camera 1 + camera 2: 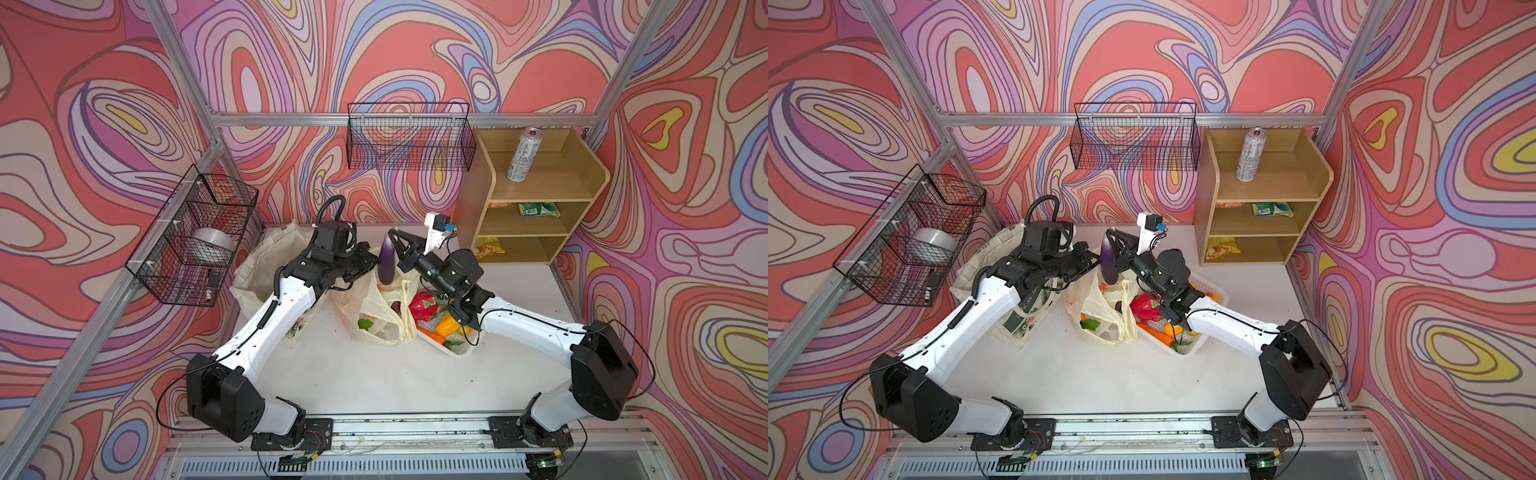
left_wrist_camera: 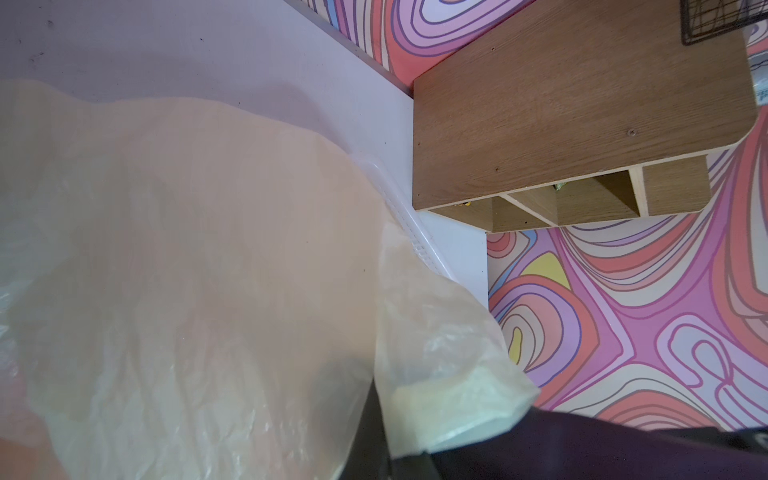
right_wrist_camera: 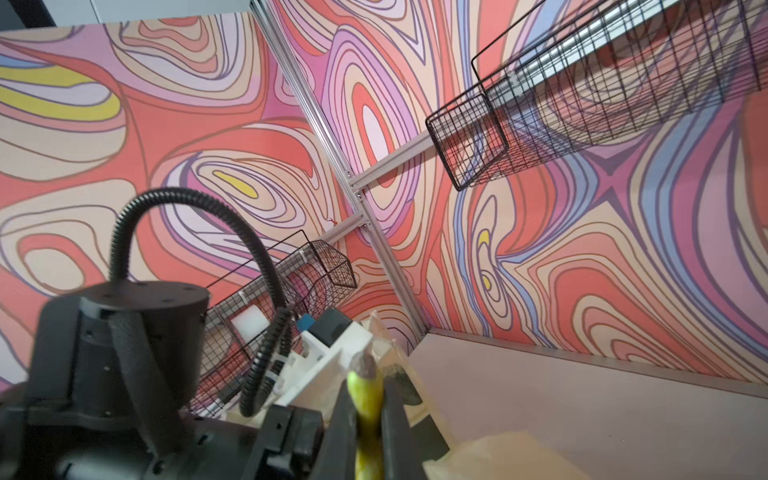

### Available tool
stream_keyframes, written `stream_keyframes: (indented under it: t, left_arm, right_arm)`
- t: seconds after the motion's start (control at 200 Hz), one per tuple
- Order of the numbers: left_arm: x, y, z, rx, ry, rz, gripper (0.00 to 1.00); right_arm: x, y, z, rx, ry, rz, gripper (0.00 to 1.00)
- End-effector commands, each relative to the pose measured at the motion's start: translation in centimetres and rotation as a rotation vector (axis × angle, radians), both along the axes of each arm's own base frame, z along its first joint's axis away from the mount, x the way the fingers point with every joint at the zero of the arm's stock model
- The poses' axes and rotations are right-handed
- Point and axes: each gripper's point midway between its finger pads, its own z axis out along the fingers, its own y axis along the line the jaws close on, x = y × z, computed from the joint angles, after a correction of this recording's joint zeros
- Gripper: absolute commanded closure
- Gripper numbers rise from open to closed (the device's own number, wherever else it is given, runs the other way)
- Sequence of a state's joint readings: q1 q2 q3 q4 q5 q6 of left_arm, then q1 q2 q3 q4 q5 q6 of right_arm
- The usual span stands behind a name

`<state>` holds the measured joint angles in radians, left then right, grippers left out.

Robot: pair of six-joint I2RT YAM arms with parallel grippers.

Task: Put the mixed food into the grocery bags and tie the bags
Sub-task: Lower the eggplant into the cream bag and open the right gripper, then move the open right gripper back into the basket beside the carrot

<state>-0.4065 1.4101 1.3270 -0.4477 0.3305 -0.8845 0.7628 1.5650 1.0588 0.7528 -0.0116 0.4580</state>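
Left gripper point(image 1: 371, 261): clamped tight on the rim of the carrier point(image 1: 376, 309), rim held raised.
Right gripper point(image 1: 394, 236): closed on the green stem point(image 3: 365, 399) of the eggplant point(image 1: 386, 262); eggplant hung upright, stem end up, over the carrier's far rim, just beside the left gripper.
Inside the carrier: green toy point(image 1: 365, 324); other contents too veiled to name.
Tote point(image 1: 257, 270): slumped open just beside the carrier on the left-arm side, partly under the left arm.
Basket point(image 1: 455, 353): just beside the carrier on the right-arm side, holding red toy point(image 1: 422, 305), yellow toy point(image 1: 446, 325), orange toy point(image 1: 434, 337).
Shelf point(image 1: 536, 183): well beyond the carrier, toward the right-arm side.
Can point(image 1: 524, 154): upright on the shelf top.
Green packet point(image 1: 538, 209): middle level.
Yellow packet point(image 1: 488, 247): lowest level.
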Motion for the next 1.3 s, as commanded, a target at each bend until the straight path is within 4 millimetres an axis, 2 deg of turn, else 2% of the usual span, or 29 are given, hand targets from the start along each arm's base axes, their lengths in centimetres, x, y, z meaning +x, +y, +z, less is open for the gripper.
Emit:
stream_keyframes:
  t: [0.0, 0.185, 0.2, 0.22, 0.265, 0.3, 0.376, 0.451, 0.651, 0.716, 0.766, 0.876, 0.971, 1.147, 1.292]
  left_arm:
    - [-0.3, -0.2, 2.4, -0.062, -0.06, 0.017, 1.0]
    - [0.2, 0.7, 2.7, -0.082, -0.082, 0.088, 1.0]
    - [0.2, 0.8, 2.7, -0.085, -0.082, 0.094, 1.0]
    - [0.3, 0.9, 2.7, -0.09, -0.083, 0.101, 1.0]
    - [0.5, 1.1, 2.7, -0.096, -0.083, 0.117, 1.0]
    - [0.5, 1.2, 2.8, -0.1, -0.086, 0.124, 1.0]
    - [0.6, 1.7, 2.9, -0.092, -0.091, 0.143, 1.0]
    - [0.7, 2.2, 2.7, -0.082, -0.091, 0.159, 1.0]
    - [0.9, 3.7, 0.9, -0.072, -0.063, 0.199, 1.0]
    - [0.9, 4.1, 0.6, -0.072, -0.062, 0.208, 1.0]
    - [0.9, 4.5, 0.5, -0.071, -0.06, 0.222, 1.0]
    - [0.8, 5.0, 0.5, -0.082, -0.061, 0.241, 1.0]
    - [0.9, 5.3, 0.5, -0.097, -0.059, 0.254, 1.0]
    - [0.9, 5.8, 0.4, -0.106, -0.054, 0.275, 1.0]
    - [1.1, 6.2, 0.5, -0.116, -0.053, 0.294, 1.0]
  right_arm:
    - [-0.6, 0.5, -1.3, -0.043, -0.051, -0.058, 1.0]
    - [-0.5, 1.8, -5.3, -0.137, 0.032, -0.037, 1.0]
    - [-0.4, 1.9, -5.5, -0.149, 0.043, -0.033, 0.96]
    - [-0.3, 2.3, -6.0, -0.166, 0.058, -0.025, 0.84]
    - [-0.2, 2.9, -6.5, -0.209, 0.093, -0.002, 0.5]
    - [-0.2, 3.1, -6.4, -0.237, 0.111, 0.007, 0.33]
    - [-0.5, 2.9, -5.5, -0.269, 0.138, 0.028, 0.16]
    - [-0.9, 2.6, -3.8, -0.271, 0.161, 0.073, 0.11]
    - [-1.8, 0.1, -0.4, -0.259, 0.219, 0.118, 0.1]
    - [-1.3, -1.6, -0.2, -0.254, 0.261, 0.092, 0.1]
    - [-0.7, -3.1, -0.8, -0.25, 0.316, 0.068, 0.11]
    - [-0.1, -6.1, -3.6, -0.256, 0.474, 0.018, 0.16]
    - [-0.9, -7.3, -6.6, -0.315, 0.586, -0.004, 0.18]
    - [-4.0, -8.7, -12.8, -0.44, 0.785, 0.023, 0.23]
    - [-7.2, -9.8, -17.0, -0.567, 0.859, 0.071, 0.25]
